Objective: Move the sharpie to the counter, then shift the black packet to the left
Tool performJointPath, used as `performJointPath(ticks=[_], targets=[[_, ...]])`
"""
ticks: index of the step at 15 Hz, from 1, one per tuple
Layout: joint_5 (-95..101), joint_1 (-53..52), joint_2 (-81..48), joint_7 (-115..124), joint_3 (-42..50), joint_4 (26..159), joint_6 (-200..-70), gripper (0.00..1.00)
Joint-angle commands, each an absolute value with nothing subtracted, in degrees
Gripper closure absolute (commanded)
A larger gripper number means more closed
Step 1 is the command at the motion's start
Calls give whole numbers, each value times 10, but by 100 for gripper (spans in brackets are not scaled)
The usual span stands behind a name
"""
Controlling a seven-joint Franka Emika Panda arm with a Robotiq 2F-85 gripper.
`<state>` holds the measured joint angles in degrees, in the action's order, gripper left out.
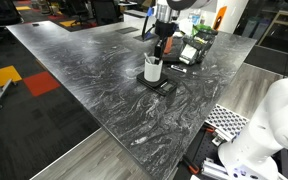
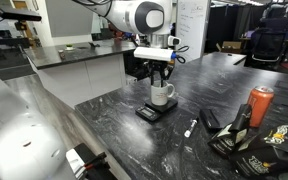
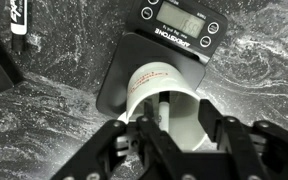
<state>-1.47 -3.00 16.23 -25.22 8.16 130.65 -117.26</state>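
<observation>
A white mug (image 3: 154,85) stands on a small black digital scale (image 3: 181,28) on the dark marbled counter (image 1: 94,70). A slim pen, the sharpie (image 3: 164,112), stands inside the mug against its wall. My gripper (image 3: 174,122) is open directly above the mug's mouth, with one finger on each side of the sharpie and not closed on it. In both exterior views the gripper (image 1: 162,47) (image 2: 157,74) hangs just over the mug (image 1: 153,70) (image 2: 162,97). A black packet with yellow print (image 2: 269,142) lies on the counter, away from the mug.
A white-and-black marker (image 2: 190,126) lies on the counter beside the scale and also shows in the wrist view (image 3: 19,22). An orange can (image 2: 259,105) and flat black items (image 2: 212,120) stand near the packet. The counter edge drops to the wood floor (image 1: 104,160).
</observation>
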Motion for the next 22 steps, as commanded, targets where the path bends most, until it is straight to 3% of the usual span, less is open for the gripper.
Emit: performJointPath(ticks=[1, 3, 6, 12, 21, 22], targets=[[-24, -26, 128, -279, 76, 1280, -1176, 52], [-23, -26, 123, -283, 73, 1272, -1175, 68], [-22, -25, 114, -292, 71, 1257, -1170, 70], [-28, -22, 88, -312, 72, 1231, -1166, 58], [-37, -15, 36, -327, 67, 1194, -1155, 70], [-38, -14, 32, -328, 67, 1191, -1153, 77]])
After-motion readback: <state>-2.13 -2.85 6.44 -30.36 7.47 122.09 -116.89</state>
